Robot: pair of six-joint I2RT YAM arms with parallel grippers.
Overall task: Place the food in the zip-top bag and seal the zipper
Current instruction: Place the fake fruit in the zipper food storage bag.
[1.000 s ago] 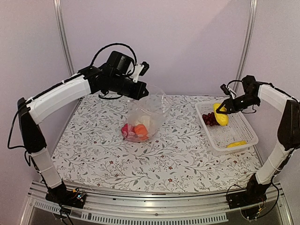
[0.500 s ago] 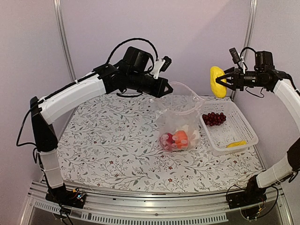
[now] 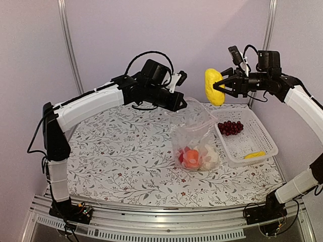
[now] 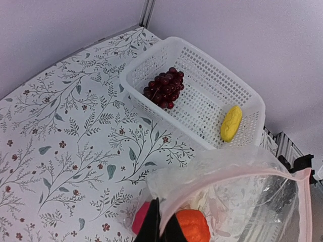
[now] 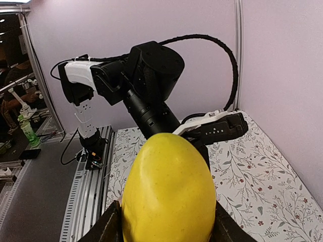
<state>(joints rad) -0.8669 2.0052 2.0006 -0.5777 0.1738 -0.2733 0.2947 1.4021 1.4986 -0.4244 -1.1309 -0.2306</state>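
the left pincer [image 3: 182,104] is pinched closed on the upper rim of the zip-top bag [image 3: 194,132], holding it upright so its mouth gapes toward the back and right. in the left wrist view the dark fingertips [image 4: 153,228] meet on the plastic edge, and the zipper [image 4: 305,201] shows only as a faint pink line along the far side of the mouth. the bag's bottom rests on the bench [image 3: 116,156], just beside the near left edge of the white basket [image 3: 237,162]; whether they touch cannot be told. inside the bag lie the red pepper [image 3: 181,155], the orange round piece [image 3: 192,158] and the white cauliflower [image 3: 210,154], crowded together at the bottom.

the right pincer [image 3: 218,86] is clamped on the yellow lemon-like piece [image 3: 213,86], its fingers [image 5: 107,228] pressing both flanks. the piece hangs in the air above the bench's back edge, higher than the bag's mouth and to its right, apart from the plastic, with a gap of air between it and the left wrist.

the grape bunch [image 3: 230,127] sits at the basket's back left corner and the banana [image 3: 254,155] along its near right wall, well apart. a broad stretch of patterned bench runs from the bag to the left edge.
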